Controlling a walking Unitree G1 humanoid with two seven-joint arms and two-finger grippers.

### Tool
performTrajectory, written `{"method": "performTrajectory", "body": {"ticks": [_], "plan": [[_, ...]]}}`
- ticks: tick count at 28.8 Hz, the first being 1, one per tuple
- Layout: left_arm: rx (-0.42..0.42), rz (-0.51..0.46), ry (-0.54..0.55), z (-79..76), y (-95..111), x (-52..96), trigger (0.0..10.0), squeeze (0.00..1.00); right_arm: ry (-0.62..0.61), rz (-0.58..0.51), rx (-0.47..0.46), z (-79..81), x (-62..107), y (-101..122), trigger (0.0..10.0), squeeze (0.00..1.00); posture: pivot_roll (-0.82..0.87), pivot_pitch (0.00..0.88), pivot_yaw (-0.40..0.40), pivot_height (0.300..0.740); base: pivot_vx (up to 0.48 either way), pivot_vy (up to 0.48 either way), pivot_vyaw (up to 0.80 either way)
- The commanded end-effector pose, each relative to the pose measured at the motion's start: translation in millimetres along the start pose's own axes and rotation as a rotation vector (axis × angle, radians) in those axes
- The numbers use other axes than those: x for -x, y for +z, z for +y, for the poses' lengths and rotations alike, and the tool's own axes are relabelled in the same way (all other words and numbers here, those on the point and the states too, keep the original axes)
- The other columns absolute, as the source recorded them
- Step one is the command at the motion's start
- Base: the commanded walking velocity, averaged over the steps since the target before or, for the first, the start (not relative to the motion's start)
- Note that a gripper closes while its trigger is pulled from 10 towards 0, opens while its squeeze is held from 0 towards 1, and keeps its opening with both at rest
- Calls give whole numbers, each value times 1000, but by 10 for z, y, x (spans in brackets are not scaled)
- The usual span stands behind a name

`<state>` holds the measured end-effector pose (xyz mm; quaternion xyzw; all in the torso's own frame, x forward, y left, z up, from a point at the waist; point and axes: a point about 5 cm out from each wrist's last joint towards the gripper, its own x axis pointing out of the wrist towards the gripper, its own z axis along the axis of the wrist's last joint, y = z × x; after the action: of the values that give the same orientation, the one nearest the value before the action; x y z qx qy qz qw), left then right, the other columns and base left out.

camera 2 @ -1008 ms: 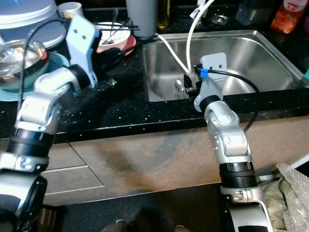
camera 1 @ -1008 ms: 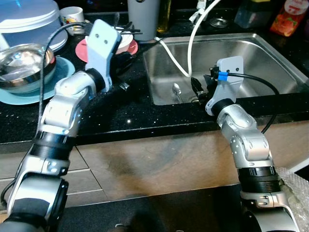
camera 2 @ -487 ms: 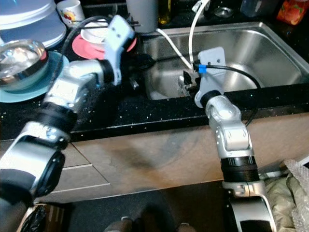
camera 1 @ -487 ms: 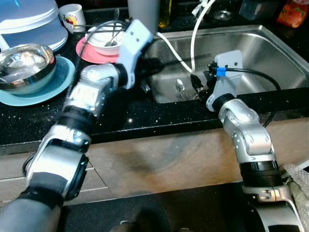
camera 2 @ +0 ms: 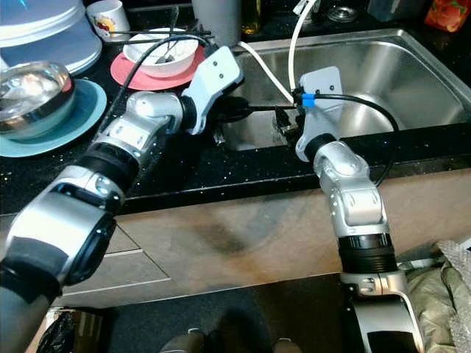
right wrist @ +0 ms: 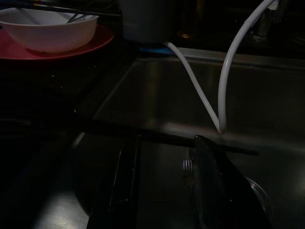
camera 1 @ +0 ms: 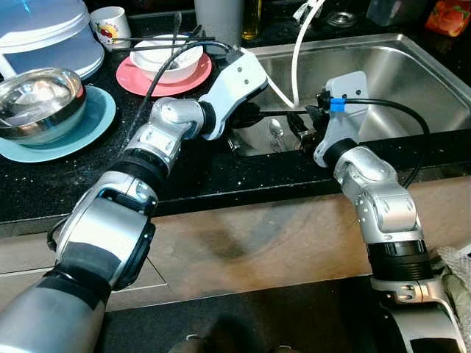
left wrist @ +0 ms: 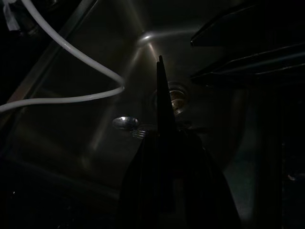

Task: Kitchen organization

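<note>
A silver metal spoon (camera 1: pixel 274 132) lies on the floor of the stainless steel sink (camera 1: pixel 412 77), near the sink's front wall and close to the round drain (left wrist: pixel 175 98). The left gripper (camera 1: pixel 253 111) reaches over the sink's left rim and across the basin above the spoon, its black fingers (left wrist: pixel 162 102) closed on thin dark chopsticks that stick out beyond the fingertips. The right gripper (right wrist: pixel 164 167) hangs at the sink's front edge just beside the spoon, its two black fingers (right wrist: pixel 125 181) parted with a clear gap and empty; the chopsticks in the left gripper cross in front of them. A white flexible hose (camera 1: pixel 296 55) loops down from the tap area into the basin, ending just behind the two grippers. The sink is set into a black speckled tabletop (camera 1: pixel 176 173). Further left on the tabletop stands a white bowl (camera 1: pixel 166 57) on a pink round plate (camera 1: pixel 140 79), with cutlery and dark chopsticks resting in and across the bowl. Beyond that a shiny steel bowl (camera 1: pixel 33 99) sits on a light blue plate (camera 1: pixel 88 121), and a small white printed mug (camera 1: pixel 110 22) stands near the back.
</note>
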<state>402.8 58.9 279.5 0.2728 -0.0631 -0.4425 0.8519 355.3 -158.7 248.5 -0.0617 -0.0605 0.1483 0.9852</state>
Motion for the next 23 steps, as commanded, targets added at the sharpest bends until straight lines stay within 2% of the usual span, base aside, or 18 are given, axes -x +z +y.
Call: {"method": "performTrajectory", "body": {"ticks": [1, 5, 6, 7, 8, 9, 10, 11, 12, 13, 18, 19, 22, 23], "plan": [[-43, 14, -17, -18, 18, -27, 0, 0, 14, 11, -5, 7, -10, -5, 10000, 0, 38, 142, 65, 740, 0, 0, 0], [-53, 18, -20, -22, 13, -32, 0, 0, 20, 13, -7, 15, -15, -6, 10000, 0, 38, 143, 64, 740, 0, 0, 0], [-57, 21, -21, -21, 7, -31, 941, 0, 25, 13, -8, 23, -19, -5, 10000, 0, 38, 143, 64, 740, 0, 0, 0], [-58, 24, -22, -21, 3, -30, 941, 0, 29, 14, -9, 29, -22, -5, 10000, 0, 38, 143, 64, 740, 0, 0, 0], [-63, 28, -21, -21, -4, -32, 10000, 0, 35, 14, -12, 36, -24, -4, 10000, 0, 39, 142, 61, 740, 0, 0, 0], [-64, 36, -25, -25, -15, -33, 10000, 16, 40, 14, -13, 44, -26, -2, 10000, 0, 38, 142, 60, 740, 0, 0, 0], [-63, 39, -26, -27, -21, -34, 10000, 125, 43, 14, -14, 51, -28, -1, 10000, 0, 38, 142, 60, 740, 0, 0, 0], [-59, 40, -28, -32, -27, -37, 10000, 831, 45, 15, -15, 55, -28, 0, 10000, 0, 37, 142, 60, 740, 0, 0, 0], [-55, 40, -30, -34, -29, -39, 10000, 831, 45, 15, -16, 58, -29, 0, 10000, 0, 37, 142, 60, 740, 0, 0, 0], [-51, 39, -33, -38, -30, -40, 10000, 1000, 46, 15, -16, 59, -29, -1, 10000, 0, 37, 142, 60, 740, 0, 0, 0], [-74, 38, -17, -37, -22, -49, 10000, 1000, 52, 15, -17, 74, -28, -1, 10000, 0, 34, 140, 58, 740, 0, 0, 0], [-48, 19, 5, -4, 11, -44, 10000, 0, 53, 15, -17, 74, -27, -2, 10000, 0, 32, 136, 56, 740, 0, 0, 0], [-16, -4, 28, 38, 52, -32, 10000, 0, 53, 14, -18, 74, -27, -1, 10000, 0, 30, 133, 54, 740, 0, 0, 0], [43, -44, 69, 127, 121, 9, 10000, 0, 55, 13, -18, 75, -28, 4, 10000, 0, 29, 130, 52, 740, 0, 0, 0]]}}
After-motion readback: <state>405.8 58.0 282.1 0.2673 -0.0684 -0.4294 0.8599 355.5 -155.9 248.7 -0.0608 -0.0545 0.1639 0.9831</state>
